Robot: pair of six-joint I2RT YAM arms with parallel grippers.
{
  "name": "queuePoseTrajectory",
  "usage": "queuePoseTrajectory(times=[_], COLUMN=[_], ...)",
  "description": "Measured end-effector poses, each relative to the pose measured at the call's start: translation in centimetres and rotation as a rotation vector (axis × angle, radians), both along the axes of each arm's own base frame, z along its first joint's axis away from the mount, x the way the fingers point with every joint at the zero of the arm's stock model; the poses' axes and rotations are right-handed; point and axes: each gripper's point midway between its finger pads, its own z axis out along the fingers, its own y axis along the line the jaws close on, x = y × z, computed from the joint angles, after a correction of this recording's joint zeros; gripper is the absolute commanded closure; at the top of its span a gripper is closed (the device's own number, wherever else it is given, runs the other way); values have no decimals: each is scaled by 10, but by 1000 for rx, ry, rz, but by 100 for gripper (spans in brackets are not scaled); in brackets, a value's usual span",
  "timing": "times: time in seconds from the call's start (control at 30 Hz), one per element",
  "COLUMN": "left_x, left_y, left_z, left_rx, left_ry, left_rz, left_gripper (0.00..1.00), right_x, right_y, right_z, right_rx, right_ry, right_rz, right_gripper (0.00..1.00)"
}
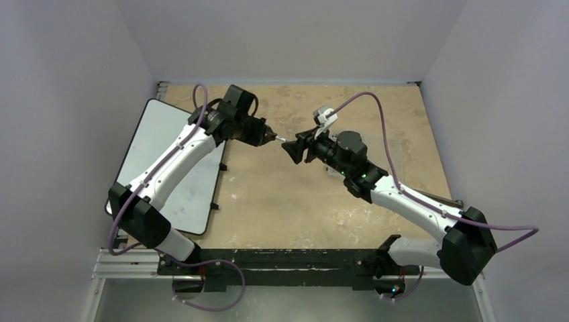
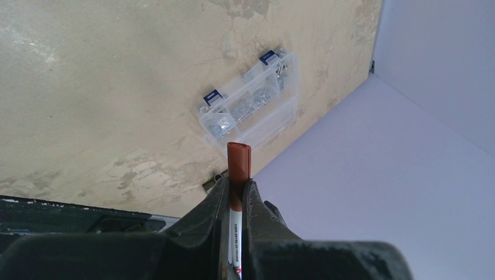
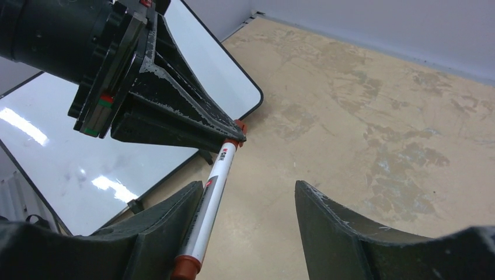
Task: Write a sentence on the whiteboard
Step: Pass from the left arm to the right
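Your left pincer [image 1: 270, 137] is clamped on the marker [image 3: 215, 186] near one red end. Your right pincer [image 3: 248, 189] stands apart, barrel touching one finger. Centre it, close squarely, then pull straight. The whiteboard [image 1: 153, 134] lies at nine o'clock on the table [image 1: 302, 208].

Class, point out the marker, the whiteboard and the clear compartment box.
marker [image 3: 215, 186], right wrist view, white barrel
whiteboard [image 1: 156, 131], top external view, bare surface
clear compartment box [image 2: 251, 108], left wrist view, lid centre
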Motion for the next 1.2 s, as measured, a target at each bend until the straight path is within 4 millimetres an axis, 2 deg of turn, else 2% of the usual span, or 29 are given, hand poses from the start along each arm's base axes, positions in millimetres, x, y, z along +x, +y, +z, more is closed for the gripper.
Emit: queuePoseTrajectory(times=[0.3,0.6,1.2], left_x=[-3,-7,-13], left_y=[3,9,14], left_z=[8,3,15], left_rx=[-18,-4,-32], left_ry=[-5,32,24], left_rz=[18,46,55], left_gripper=[100,100,100], right_x=[3,2,5], right_y=[8,16,32], right_z=[3,-1,7], right_rx=[-18,-31,-19], right_ry=[-28,-29,-47], right_rz=[21,49,73], right_gripper=[48,56,60])
